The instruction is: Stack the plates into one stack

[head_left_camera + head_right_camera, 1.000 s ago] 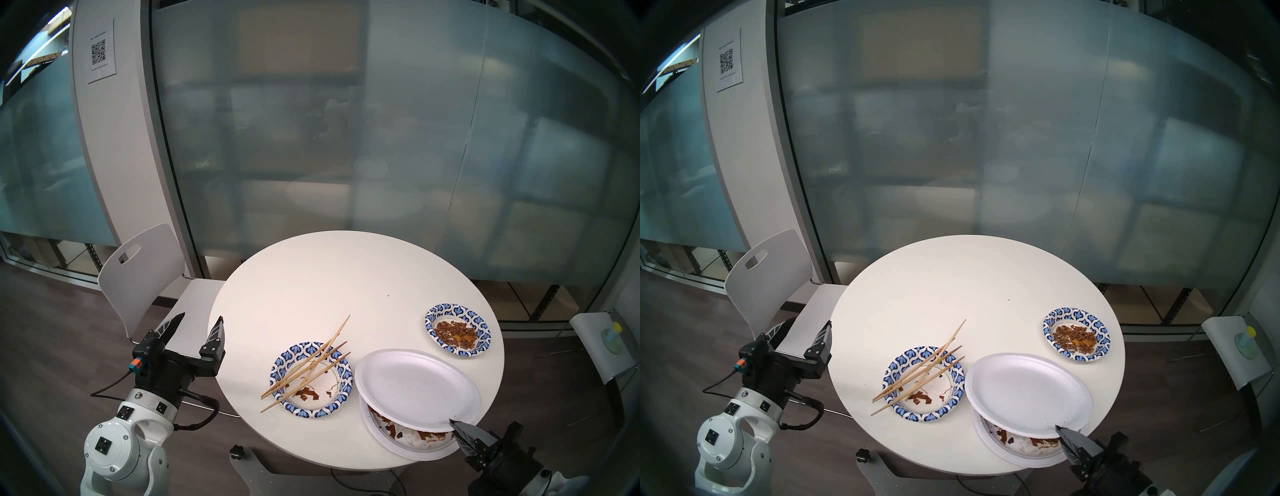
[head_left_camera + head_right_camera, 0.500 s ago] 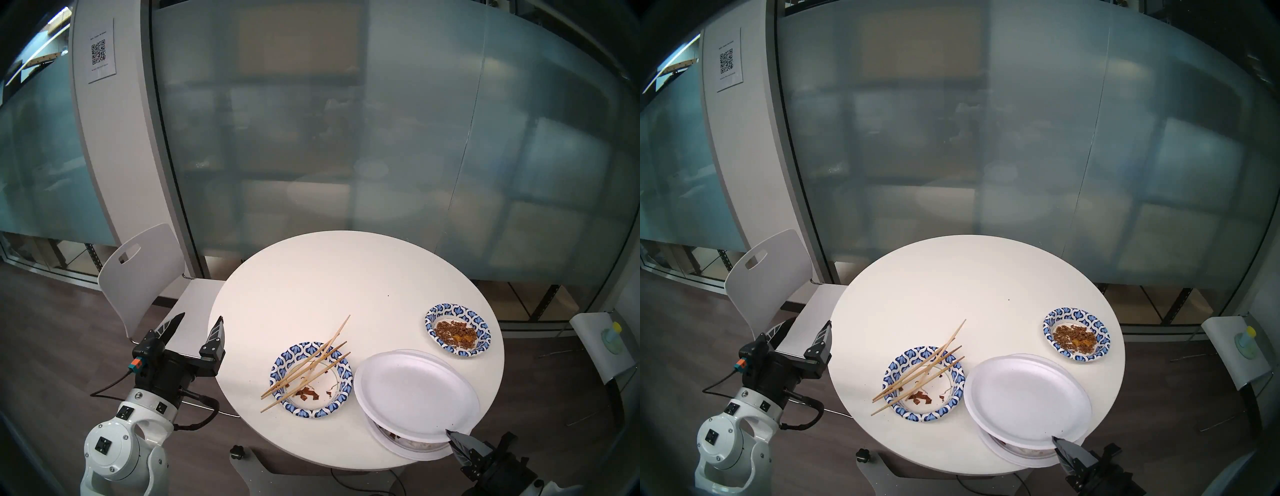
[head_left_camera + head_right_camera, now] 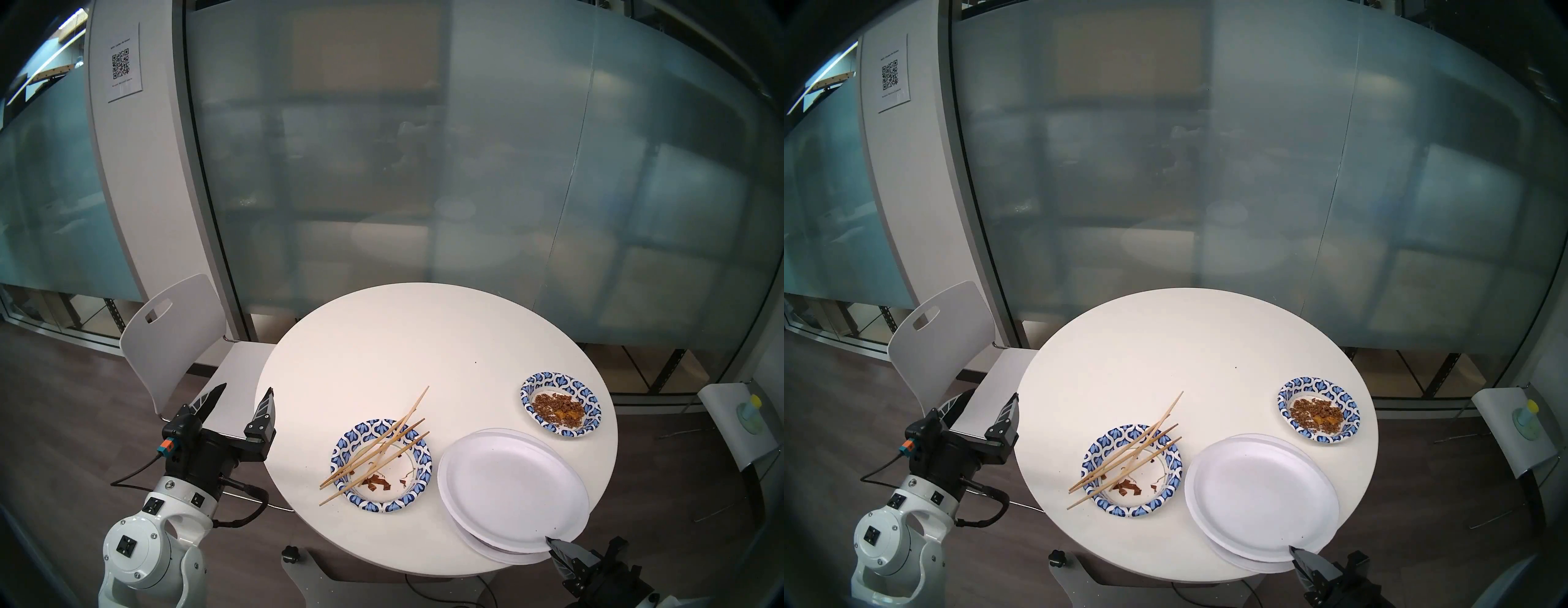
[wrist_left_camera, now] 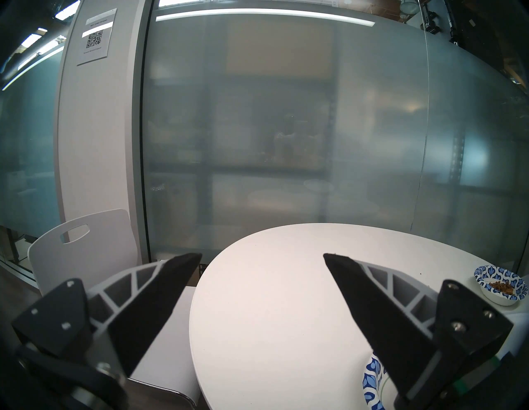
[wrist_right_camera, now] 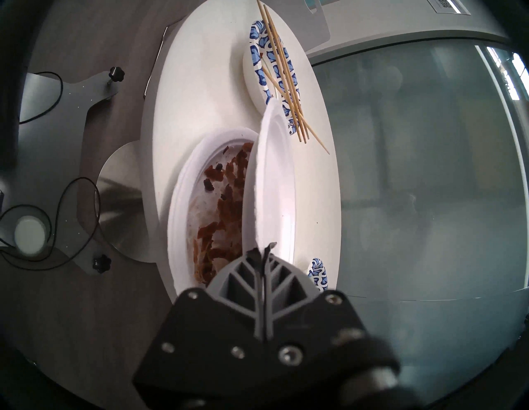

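A large white plate (image 3: 513, 492) lies tilted over a second white plate (image 3: 488, 552) at the table's near right edge. The lower one (image 5: 179, 200) holds brown scraps. My right gripper (image 3: 551, 541) is shut on the upper plate's near rim (image 5: 274, 186). A blue-patterned plate (image 3: 413, 492) with chopsticks (image 3: 382, 441) across it sits just left of them. Another blue-patterned plate (image 3: 547, 378) with brown crumbs sits at the far right. My left gripper (image 3: 245, 388) hangs open and empty off the table's left edge.
The round white table (image 3: 382, 339) stands against a frosted glass wall. A white chair (image 3: 169, 331) is tucked in at its left, behind my left gripper. A second seat (image 3: 729, 429) with a small yellow-capped bottle is at the right. The lower plate overhangs the near edge.
My right gripper has come down and toward me with the upper white plate. The gap over the lower plate is still wide open. The left arm has not moved.
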### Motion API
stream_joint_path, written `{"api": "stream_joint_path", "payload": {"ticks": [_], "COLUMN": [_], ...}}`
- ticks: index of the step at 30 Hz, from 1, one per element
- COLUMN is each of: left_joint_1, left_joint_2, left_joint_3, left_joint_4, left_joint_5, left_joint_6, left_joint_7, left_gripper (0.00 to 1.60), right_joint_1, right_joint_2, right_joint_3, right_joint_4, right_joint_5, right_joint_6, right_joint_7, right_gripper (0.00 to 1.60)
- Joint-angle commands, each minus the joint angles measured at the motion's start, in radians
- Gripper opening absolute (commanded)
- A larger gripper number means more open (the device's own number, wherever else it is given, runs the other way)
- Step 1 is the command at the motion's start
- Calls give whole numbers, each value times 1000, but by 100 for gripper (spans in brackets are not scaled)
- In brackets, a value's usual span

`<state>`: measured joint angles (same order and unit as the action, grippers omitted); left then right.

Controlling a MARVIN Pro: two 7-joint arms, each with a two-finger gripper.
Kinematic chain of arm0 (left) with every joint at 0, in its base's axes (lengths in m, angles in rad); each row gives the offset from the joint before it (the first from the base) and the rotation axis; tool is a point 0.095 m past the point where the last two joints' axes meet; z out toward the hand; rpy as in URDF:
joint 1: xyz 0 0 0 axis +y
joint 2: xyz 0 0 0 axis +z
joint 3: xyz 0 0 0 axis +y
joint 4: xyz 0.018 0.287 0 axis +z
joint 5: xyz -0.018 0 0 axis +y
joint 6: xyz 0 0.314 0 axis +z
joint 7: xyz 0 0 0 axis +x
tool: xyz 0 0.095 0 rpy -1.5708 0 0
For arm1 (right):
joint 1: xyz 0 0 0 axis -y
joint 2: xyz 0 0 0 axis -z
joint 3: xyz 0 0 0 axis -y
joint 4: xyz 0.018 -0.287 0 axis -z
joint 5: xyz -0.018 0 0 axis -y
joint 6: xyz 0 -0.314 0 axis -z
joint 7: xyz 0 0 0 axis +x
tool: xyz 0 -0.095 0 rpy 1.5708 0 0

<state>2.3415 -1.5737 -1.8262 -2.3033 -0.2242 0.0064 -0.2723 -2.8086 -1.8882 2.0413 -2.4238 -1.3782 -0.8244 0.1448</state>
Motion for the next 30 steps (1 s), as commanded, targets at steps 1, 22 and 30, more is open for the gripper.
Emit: {"api": "stream_joint_path", "payload": {"ticks": [1,22,30], "left_joint_1": [0,0,0], "left_joint_2": [3,2,2], "left_joint_3": [1,1,1], "left_joint_4": [-22,-22,-22], "left_joint_5": [3,3,3], "left_joint_6": [-2,-2,-2], "left_joint_7": [-2,-2,-2], "left_gripper": [160,160,160], "right_joint_1": [29,75,53], "right_joint_2": [10,57,52], "right_joint_3": [21,-3,1], "right_joint_4": [1,11,-20], "right_joint_5": [36,188,247], "right_joint_6": [6,-12,-1], "right_joint_7": [8,195,275], "right_gripper": [0,0,36]}}
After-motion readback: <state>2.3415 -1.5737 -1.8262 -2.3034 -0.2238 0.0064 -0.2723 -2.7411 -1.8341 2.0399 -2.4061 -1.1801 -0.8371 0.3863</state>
